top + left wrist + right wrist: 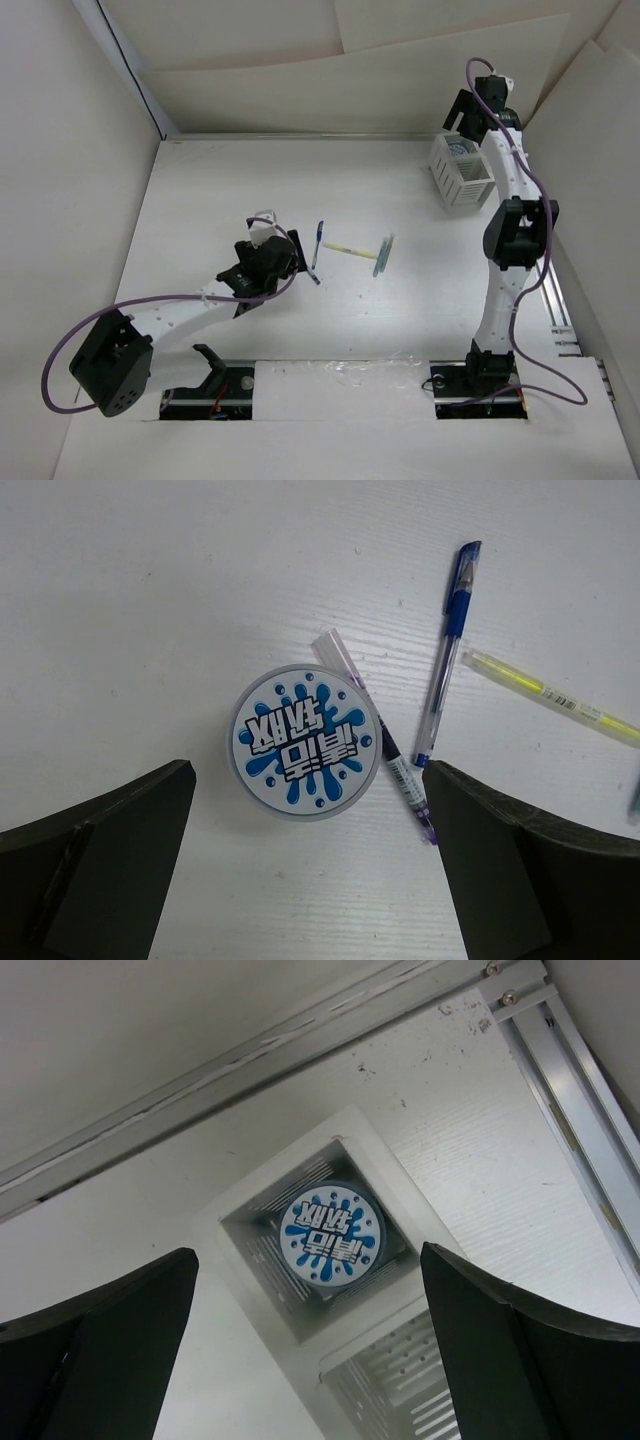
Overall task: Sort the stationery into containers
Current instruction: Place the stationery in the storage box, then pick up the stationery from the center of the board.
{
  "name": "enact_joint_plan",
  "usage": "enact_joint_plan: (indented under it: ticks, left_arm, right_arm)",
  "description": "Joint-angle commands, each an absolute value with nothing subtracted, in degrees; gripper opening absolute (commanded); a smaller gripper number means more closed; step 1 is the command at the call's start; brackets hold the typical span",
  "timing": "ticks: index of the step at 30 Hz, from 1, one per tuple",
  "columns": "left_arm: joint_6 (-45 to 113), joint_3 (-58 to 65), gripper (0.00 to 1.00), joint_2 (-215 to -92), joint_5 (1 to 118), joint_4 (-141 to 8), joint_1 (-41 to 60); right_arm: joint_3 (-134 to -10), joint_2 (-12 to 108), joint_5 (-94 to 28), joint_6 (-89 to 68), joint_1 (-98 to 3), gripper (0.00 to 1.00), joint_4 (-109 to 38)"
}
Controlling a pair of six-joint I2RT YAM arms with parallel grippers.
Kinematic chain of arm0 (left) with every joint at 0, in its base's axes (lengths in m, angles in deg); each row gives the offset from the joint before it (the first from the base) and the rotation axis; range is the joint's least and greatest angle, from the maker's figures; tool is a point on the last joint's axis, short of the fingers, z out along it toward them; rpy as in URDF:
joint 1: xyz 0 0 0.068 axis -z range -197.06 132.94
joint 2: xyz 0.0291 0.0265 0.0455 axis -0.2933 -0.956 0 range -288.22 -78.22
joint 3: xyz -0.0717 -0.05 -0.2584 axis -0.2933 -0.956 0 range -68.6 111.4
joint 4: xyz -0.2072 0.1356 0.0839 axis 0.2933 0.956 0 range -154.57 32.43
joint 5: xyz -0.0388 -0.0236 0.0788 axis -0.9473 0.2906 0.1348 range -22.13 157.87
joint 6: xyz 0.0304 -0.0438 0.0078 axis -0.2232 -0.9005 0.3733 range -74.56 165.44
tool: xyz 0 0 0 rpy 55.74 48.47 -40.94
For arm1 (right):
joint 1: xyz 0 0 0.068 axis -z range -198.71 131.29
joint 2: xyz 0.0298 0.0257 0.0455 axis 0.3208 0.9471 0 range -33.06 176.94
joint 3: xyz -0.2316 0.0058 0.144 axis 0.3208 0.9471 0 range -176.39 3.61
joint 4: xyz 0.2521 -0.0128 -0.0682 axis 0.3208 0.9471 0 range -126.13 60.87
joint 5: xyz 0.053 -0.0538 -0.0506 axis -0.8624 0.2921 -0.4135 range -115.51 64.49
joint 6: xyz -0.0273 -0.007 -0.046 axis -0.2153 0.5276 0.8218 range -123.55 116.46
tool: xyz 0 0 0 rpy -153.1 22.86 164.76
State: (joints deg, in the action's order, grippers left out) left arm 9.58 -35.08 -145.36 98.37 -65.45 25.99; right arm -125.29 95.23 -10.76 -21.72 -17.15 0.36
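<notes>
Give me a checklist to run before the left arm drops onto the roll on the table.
1. Left gripper open: ok, its fingers stand wide.
2. Roll on the table between the fingers: ok, about centred and lying flat.
3. Closing path free: not ok, a clear pen lies against the roll, between it and one finger.
4. Right gripper empty: ok, it is open above the box.
5. Other roll stowed: ok, it lies flat in one compartment.
6. Second compartment free: cannot tell, only part of it shows.
</notes>
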Motion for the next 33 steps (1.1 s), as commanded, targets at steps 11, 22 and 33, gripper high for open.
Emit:
enact_joint_plan:
  ticks: [11, 22, 33]
  left_arm:
    - [11.3, -30.6, 0.98, -148.8, 98.5, -62.6, 26.2]
    - [9.8, -28.1, 0.79, -153.3, 104.4, -63.3, 26.2]
    - [10.3, -26.9, 0.73, -156.7, 105.5, -63.3, 26.2]
  right_arm:
    - [-83.9, 53.2, -14.3, -25.5, -27.6, 0.29, -19.2]
    - [-64.2, 36.7, -13.5, -27.7, -40.1, 0.70, -20.4]
    - [-56.9, 31.8, -11.7, -28.9, -45.3, 0.88, -18.7]
